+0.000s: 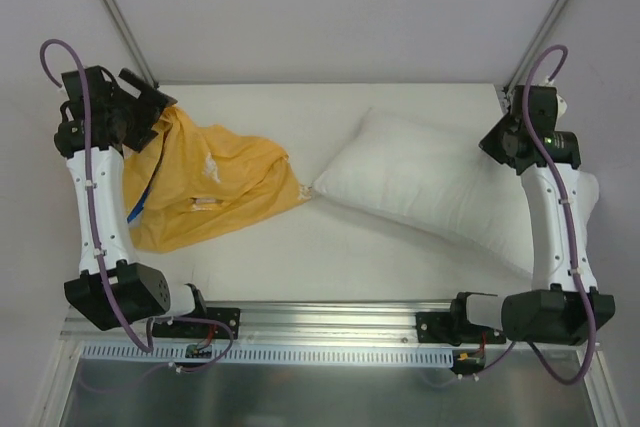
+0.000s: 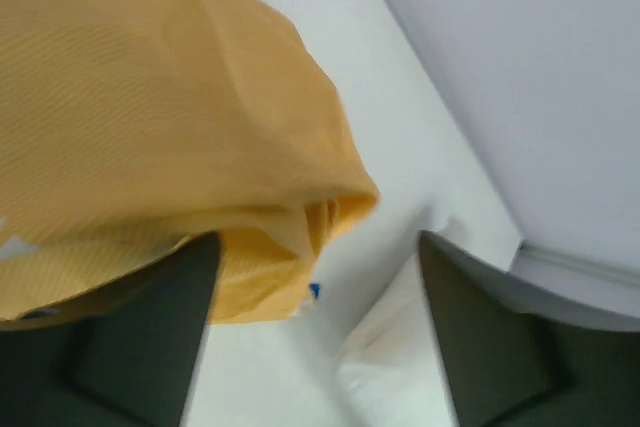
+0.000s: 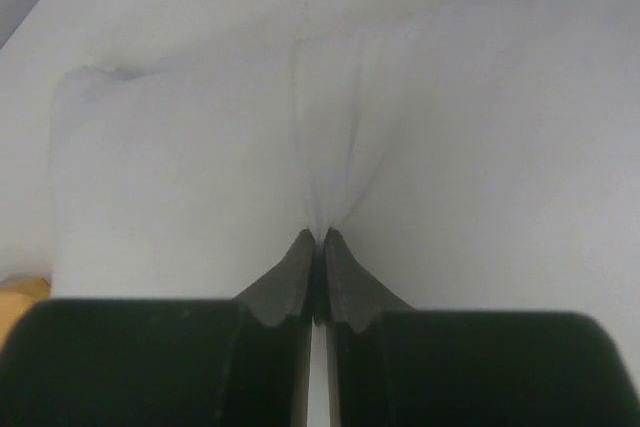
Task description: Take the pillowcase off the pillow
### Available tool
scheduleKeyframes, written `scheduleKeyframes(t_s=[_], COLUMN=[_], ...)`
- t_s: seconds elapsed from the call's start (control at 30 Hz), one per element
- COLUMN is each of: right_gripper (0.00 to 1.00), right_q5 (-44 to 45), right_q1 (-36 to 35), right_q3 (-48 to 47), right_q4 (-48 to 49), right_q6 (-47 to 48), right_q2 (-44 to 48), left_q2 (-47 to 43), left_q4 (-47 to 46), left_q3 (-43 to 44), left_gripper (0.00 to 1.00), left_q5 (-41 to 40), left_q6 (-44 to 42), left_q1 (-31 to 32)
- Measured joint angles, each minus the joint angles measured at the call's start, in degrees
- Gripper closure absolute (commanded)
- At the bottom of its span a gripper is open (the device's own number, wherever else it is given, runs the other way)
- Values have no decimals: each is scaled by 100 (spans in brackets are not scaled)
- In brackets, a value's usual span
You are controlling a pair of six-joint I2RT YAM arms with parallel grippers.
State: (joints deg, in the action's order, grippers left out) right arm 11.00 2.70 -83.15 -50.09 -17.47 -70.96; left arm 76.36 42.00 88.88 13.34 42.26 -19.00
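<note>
On the left of the table (image 1: 330,247), the orange-yellow pillowcase (image 1: 215,187) lies crumpled, its long axis running toward lower right, its tip at the white pillow (image 1: 420,182). The pillow slants the same way. The left wrist and top external views show the left gripper (image 2: 315,247) spread, with cloth just beside it. Only the right wrist view shows the right gripper (image 3: 318,237) pinching a pillow fold.

Lab test cell, white walls (image 1: 330,7), aluminium rail (image 1: 330,319)
</note>
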Motion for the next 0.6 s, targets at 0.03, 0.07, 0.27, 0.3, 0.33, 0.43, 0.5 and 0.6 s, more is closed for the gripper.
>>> scheduleKeyframes(t_s=[0.03, 0.07, 0.27, 0.3, 0.33, 0.43, 0.5, 0.6], right_gripper=[57, 41, 4, 4, 4, 4, 4, 4], right_q5=[-17, -35, -306, -334, -365, -428, -417, -365], right_q1=[0, 2, -15, -22, -26, -57, -120, -334], right_q3=[-39, -55, 216, 372, 503, 817, 890, 1128], right_q4=[105, 168, 708, 710, 726, 577, 527, 411], right_q6=[-7, -26, 140, 151, 168, 299, 407, 638], right_q2=[-157, -269, -42, 146, 306, 870, 1062, 1408], left_q2=[-15, -44, -247, -284, -332, -503, -643, -988], left_q4=[13, 33, 144, 170, 197, 273, 282, 337], left_q3=[-4, -4, 26, 37, 42, 15, -85, -505], left_gripper=[1, 1, 1, 1, 1, 1, 1, 1], left_q5=[2, 2, -181, -221, -356, -745, -962, -1248], left_q6=[-42, -129, -680, -765, -872, -1180, -1340, -1530], left_q1=[70, 146, 723, 837, 1016, 1602, 1954, 2433])
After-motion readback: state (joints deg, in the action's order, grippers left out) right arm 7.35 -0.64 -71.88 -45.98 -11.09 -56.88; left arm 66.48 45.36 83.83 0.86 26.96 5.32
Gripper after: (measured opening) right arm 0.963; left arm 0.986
